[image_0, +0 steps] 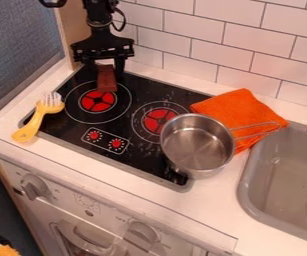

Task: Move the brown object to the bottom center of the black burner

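Black pincer [106,71], fingers parted, brown object [106,80] gripped between them

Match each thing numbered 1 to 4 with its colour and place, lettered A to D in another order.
1. Cloth
2. Pot
3. Block-like object
4. Fork-like utensil

A. yellow, over the left edge of the stove
B. brown, at the gripper
C. orange, beside the sink
D. silver, with a wire-like handle

Pairs: 1-C, 2-D, 3-B, 4-A
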Action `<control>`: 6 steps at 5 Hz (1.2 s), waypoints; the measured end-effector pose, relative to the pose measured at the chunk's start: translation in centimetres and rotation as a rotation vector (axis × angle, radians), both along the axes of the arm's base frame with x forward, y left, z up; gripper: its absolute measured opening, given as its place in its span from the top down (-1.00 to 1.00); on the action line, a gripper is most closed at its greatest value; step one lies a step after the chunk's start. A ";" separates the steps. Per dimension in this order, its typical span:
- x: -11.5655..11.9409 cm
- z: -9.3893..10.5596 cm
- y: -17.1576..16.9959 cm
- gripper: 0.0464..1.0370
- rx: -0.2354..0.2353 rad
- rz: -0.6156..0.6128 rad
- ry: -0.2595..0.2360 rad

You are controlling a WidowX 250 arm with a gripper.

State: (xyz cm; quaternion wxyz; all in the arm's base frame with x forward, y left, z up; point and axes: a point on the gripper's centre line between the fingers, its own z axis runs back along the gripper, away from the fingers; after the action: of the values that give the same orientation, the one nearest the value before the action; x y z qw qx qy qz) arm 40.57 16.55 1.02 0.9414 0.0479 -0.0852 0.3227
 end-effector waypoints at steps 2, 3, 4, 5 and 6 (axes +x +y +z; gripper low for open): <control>-0.2 0.1 0.1 -0.11 0.041 -0.014 0.014; -0.4 0.3 0.0 -0.11 0.036 -0.009 0.009; -0.5 0.5 -0.3 -0.11 0.023 0.006 0.003; -0.6 2.1 -0.7 -0.11 0.012 0.055 -0.013; -0.9 4.5 -1.3 -0.11 -0.003 0.071 -0.060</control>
State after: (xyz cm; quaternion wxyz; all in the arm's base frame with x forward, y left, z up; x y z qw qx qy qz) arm 39.65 15.24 5.53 0.9264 0.0400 -0.1112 0.3575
